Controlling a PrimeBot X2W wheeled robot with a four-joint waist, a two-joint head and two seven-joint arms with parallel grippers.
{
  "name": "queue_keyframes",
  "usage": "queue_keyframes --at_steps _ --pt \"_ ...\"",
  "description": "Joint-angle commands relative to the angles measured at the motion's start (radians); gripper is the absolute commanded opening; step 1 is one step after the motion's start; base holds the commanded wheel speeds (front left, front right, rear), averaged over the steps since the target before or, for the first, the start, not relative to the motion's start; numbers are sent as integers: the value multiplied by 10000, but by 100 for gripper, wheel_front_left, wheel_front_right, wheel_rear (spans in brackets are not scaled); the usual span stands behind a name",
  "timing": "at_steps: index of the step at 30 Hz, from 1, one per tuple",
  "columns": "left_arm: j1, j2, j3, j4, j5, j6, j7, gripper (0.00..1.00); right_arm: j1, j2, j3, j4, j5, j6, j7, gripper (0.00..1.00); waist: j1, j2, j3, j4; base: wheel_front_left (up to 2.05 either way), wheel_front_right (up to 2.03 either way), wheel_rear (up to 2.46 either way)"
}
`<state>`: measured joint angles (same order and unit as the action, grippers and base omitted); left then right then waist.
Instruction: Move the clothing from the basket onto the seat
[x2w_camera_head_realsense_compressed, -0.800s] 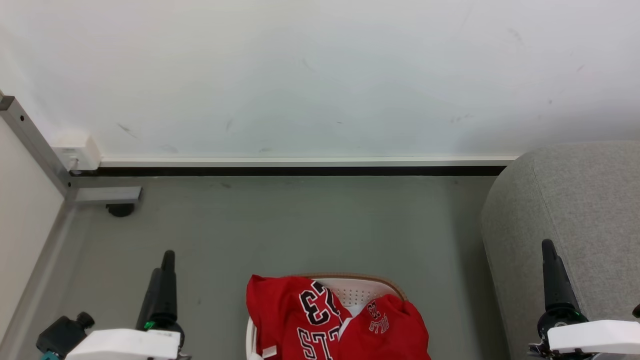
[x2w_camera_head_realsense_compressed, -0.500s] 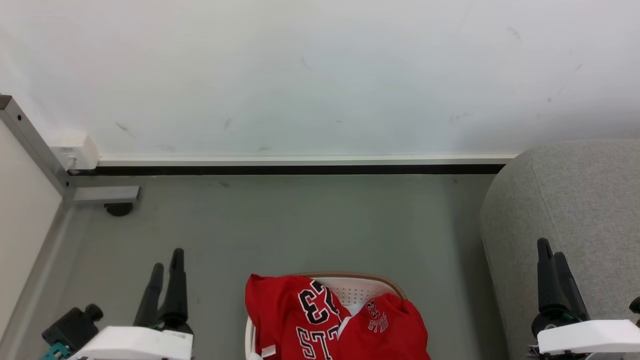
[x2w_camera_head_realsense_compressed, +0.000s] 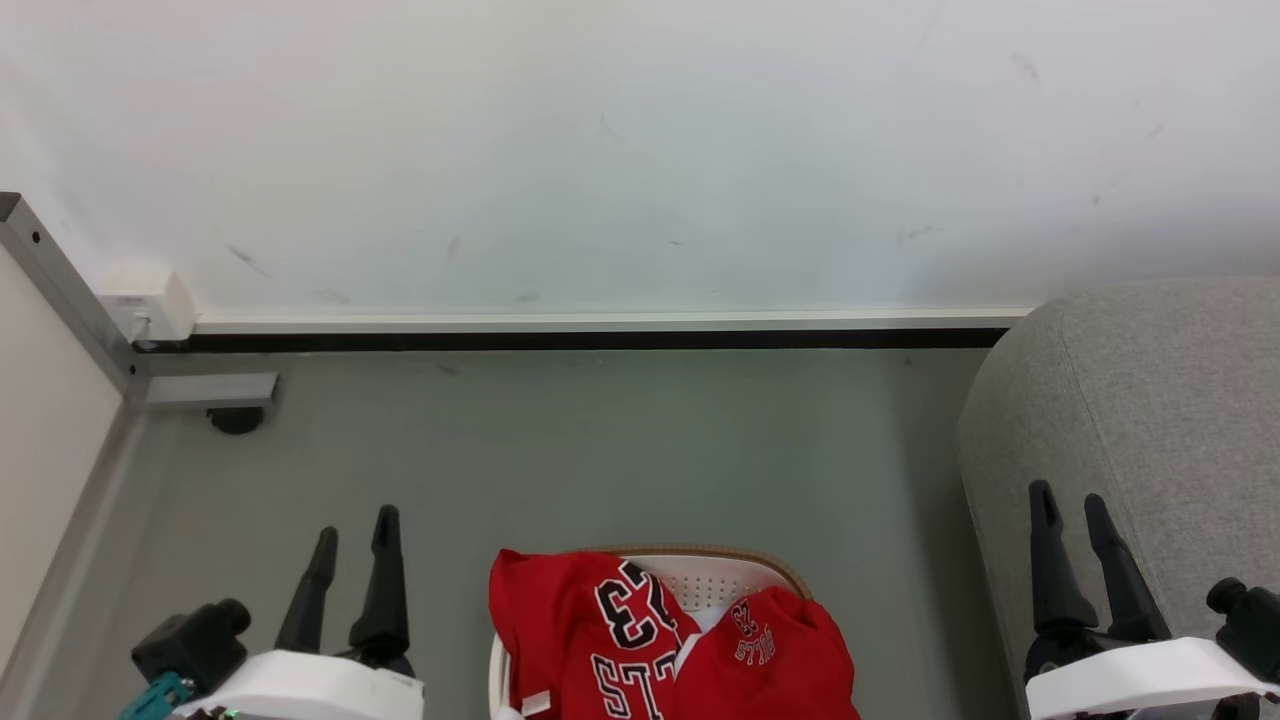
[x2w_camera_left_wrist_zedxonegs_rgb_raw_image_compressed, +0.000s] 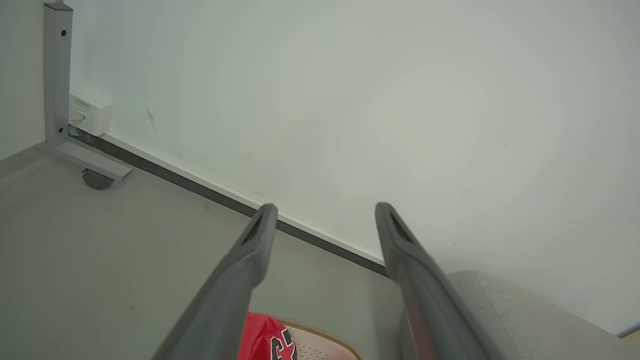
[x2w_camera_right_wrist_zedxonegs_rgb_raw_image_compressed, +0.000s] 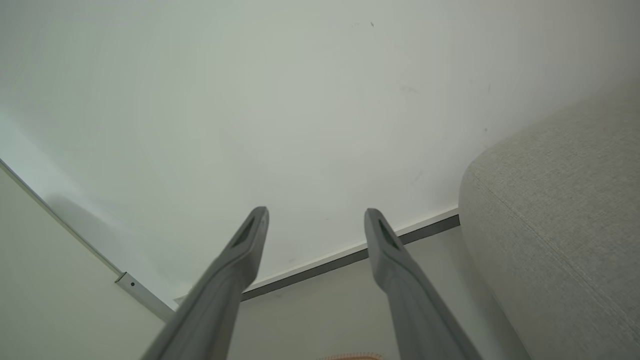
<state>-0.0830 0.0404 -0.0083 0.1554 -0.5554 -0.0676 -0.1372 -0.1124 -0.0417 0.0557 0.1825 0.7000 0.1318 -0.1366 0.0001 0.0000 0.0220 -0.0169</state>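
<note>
The red jersey (x2w_camera_head_realsense_compressed: 580, 630) with its black-and-white "23" drapes over the left side of the cream basket (x2w_camera_head_realsense_compressed: 715, 580) at the bottom centre of the head view. Red shorts (x2w_camera_head_realsense_compressed: 780, 660) with small white lettering lie beside it on the right. The grey seat (x2w_camera_head_realsense_compressed: 1150, 400) rises at the right. My left gripper (x2w_camera_head_realsense_compressed: 355, 525) stands open to the left of the basket, nothing between its fingers. My right gripper (x2w_camera_head_realsense_compressed: 1068, 497) is open in front of the seat. A corner of the jersey (x2w_camera_left_wrist_zedxonegs_rgb_raw_image_compressed: 262, 340), the basket rim (x2w_camera_left_wrist_zedxonegs_rgb_raw_image_compressed: 330, 336) and the seat (x2w_camera_left_wrist_zedxonegs_rgb_raw_image_compressed: 525, 320) appear in the left wrist view.
A white wall with a black baseboard (x2w_camera_head_realsense_compressed: 600, 340) runs across the back. A grey metal frame with a foot (x2w_camera_head_realsense_compressed: 238, 418) and a white socket box (x2w_camera_head_realsense_compressed: 150, 300) stand at the left. Grey floor (x2w_camera_head_realsense_compressed: 600, 450) lies between basket and wall.
Both grippers have turned about their wrists, so each now shows two spread fingers instead of one stacked profile. The left one shifted right, the right one shifted left. The clothing has not moved.
</note>
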Motion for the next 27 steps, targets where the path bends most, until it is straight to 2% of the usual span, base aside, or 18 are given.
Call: queue_keyframes --at_steps 1,13,27 --pt "-108 100 -16 -51 386 58 -88 100 -200 -102 45 -17 -378 -11 -98 100 -1 0 0 0 0 0 0" --pt "-43 111 -167 -45 1744 185 -406 100 -238 -108 332 327 -1908 -13 -410 100 -1 0 -41 -33 0 0 0" --pt "67 120 -282 1 2982 126 -709 100 -301 -113 495 623 -3006 -15 -708 100 -1 0 -93 -81 0 0 0"
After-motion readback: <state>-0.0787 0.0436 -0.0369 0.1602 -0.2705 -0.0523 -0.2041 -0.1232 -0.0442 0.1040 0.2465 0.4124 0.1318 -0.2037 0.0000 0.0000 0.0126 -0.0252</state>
